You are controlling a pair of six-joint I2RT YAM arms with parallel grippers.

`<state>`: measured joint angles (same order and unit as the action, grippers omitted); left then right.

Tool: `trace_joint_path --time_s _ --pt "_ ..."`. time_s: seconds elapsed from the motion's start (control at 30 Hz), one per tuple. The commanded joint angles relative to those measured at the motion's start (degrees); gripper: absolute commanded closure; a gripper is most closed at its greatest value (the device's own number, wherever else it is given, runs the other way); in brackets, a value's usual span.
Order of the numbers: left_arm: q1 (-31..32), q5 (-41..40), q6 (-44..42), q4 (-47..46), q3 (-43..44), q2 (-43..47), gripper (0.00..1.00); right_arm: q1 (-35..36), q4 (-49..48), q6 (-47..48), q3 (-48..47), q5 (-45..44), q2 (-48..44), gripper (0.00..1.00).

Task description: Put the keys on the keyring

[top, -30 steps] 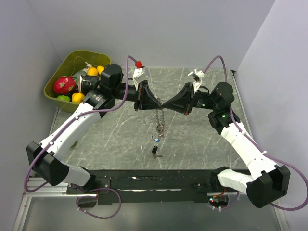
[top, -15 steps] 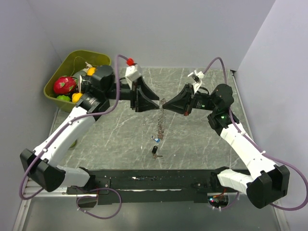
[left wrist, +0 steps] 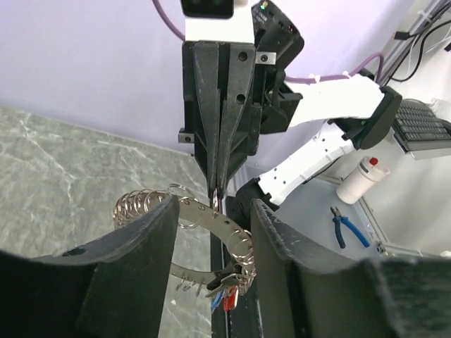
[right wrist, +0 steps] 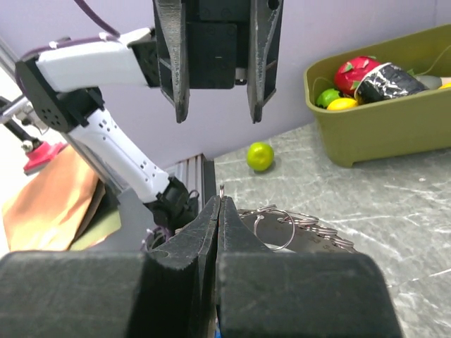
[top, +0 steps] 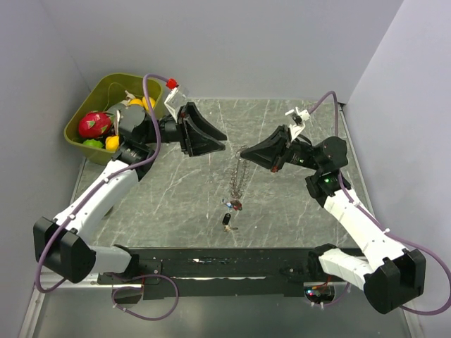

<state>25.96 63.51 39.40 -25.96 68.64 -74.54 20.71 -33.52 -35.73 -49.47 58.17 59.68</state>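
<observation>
Keyring (top: 238, 176): suspended over the middle of the table (top: 176, 197), top loop pinched in the clenched right end effector (top: 243, 151), apparently so its rings dangle free for threading. Left end effector (top: 223, 141): released, empty, just apart. Dark-headed key (top: 227, 221): loose below, toward the near edge.

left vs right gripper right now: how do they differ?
The left gripper has its fingers apart with nothing between them. The right gripper has its fingers pressed shut on a small loop of the keyring. The left gripper stands off from the keyring, while the right gripper carries it, the rest dangling toward the table. Shared: both are raised above the table, pointing tip to tip at each other.
</observation>
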Motion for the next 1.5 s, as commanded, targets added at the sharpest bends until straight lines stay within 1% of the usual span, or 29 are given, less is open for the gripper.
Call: trace_joint_path --time_s 0.0,0.07,0.13,0.23,0.27,0.47,0.6,0.67,0.77,0.8,0.97,1.03,1.2,1.37,1.47 --pt "0.2 0.5 5.8 -7.4 0.1 -1.0 0.52 0.0 -9.5 -4.1 -0.1 -3.0 -1.2 1.00" --pt "0.7 -0.2 3.9 -5.4 0.5 -1.2 0.54 0.0 -10.5 -4.5 -0.2 -3.1 -1.0 1.00" --pt "1.5 -1.1 -0.2 0.8 2.4 -1.7 0.55 0.0 -11.2 -5.1 -0.1 -3.2 -0.8 1.00" --pt "3.0 -2.2 -4.8 7.4 4.4 -2.8 0.58 0.1 -11.8 -5.5 0.0 -3.3 -0.8 1.00" --pt "3.3 -2.7 -5.6 8.2 4.7 -3.0 0.59 0.0 -11.9 -5.6 0.1 -3.5 -0.7 1.00" --pt "5.3 -2.3 -5.2 6.6 5.1 -3.8 0.61 0.1 -11.5 -5.5 0.3 -4.1 -1.0 1.00" --pt "6.0 -2.1 -6.6 8.2 6.0 -4.3 0.70 0.1 -11.2 -5.3 0.3 -4.2 -1.0 1.00" --pt "6.3 -2.0 -6.6 7.9 5.9 -4.0 0.71 0.0 -11.0 -5.1 0.3 -4.2 -1.1 1.00" --pt "6.3 -2.9 -7.0 7.7 5.4 -3.0 0.66 0.1 -10.5 -4.8 0.3 -4.6 -1.2 1.00" --pt "6.3 -3.3 -7.3 7.8 5.1 -2.7 0.61 0.1 -10.3 -4.8 0.3 -4.5 -1.3 1.00" --pt "6.3 -3.0 -7.5 8.0 5.4 -2.1 0.60 0.0 -10.3 -4.8 0.3 -4.5 -1.2 1.00" --pt "6.3 -3.8 -7.9 8.5 5.4 -1.8 0.50 0.0 -10.6 -4.9 0.2 -4.5 -1.1 1.00" --pt "6.2 -5.9 -9.9 10.1 5.3 0.3 0.43 0.1 -10.7 -5.0 0.1 -4.4 -0.9 1.00" --pt "6.2 -7.8 -11.1 10.3 4.7 2.0 0.40 0.0 -10.0 -4.7 0.1 -4.3 -1.2 1.00" --pt "6.3 -6.6 -10.3 9.1 4.5 1.8 0.44 0.0 -9.9 -4.7 0.2 -4.5 -1.3 1.00"
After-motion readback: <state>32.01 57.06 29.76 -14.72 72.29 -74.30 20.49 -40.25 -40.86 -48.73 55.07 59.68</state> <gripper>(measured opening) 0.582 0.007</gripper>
